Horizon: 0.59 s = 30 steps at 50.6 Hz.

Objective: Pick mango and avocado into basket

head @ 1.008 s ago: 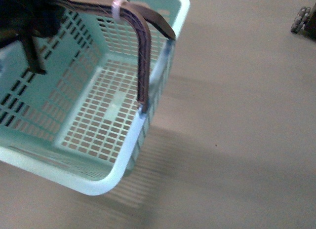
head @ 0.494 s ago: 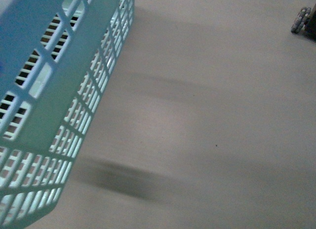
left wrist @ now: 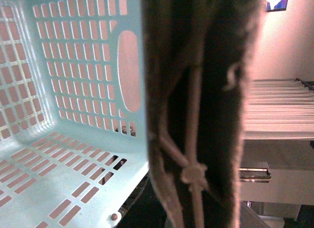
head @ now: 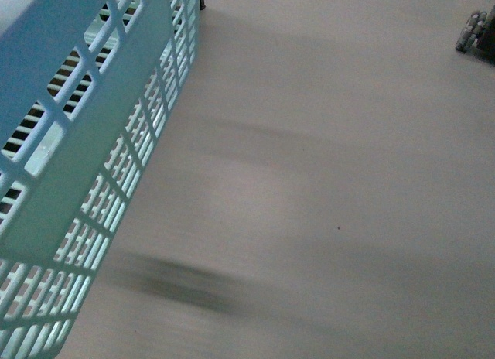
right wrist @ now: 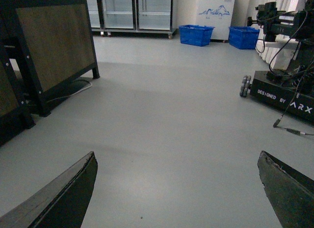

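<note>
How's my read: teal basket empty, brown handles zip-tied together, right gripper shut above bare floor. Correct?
One thing is off: the right gripper is open, not shut. The right wrist view shows its fingers wide apart above bare floor. The rest stands: in the left wrist view the basket looks empty, its brown handles zip-tied.

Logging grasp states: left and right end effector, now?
Left end effector: closed on the brown ribbed basket handles.
Right end effector: open, empty.
</note>
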Motion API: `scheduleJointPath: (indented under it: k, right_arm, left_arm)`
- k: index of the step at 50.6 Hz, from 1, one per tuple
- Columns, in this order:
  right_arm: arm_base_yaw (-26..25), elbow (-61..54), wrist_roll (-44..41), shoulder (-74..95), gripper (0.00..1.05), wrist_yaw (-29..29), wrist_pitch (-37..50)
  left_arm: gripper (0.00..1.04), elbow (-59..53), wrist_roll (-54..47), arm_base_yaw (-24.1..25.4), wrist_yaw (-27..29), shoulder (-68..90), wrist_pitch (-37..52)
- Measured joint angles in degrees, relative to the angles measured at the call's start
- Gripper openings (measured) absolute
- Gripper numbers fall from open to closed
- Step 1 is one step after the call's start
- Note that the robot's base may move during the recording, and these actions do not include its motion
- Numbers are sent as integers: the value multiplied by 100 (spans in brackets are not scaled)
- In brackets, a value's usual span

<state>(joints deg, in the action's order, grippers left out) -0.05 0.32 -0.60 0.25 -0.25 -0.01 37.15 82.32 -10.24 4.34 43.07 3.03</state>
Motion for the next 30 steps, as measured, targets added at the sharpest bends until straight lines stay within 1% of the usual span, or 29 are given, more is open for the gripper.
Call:
scheduleJointPath:
  k: [30]
  right_arm:
    - [0, 0, 0, 0, 97, 0, 0]
  left_arm:
    - [9, 0, 0, 0, 4, 4, -4]
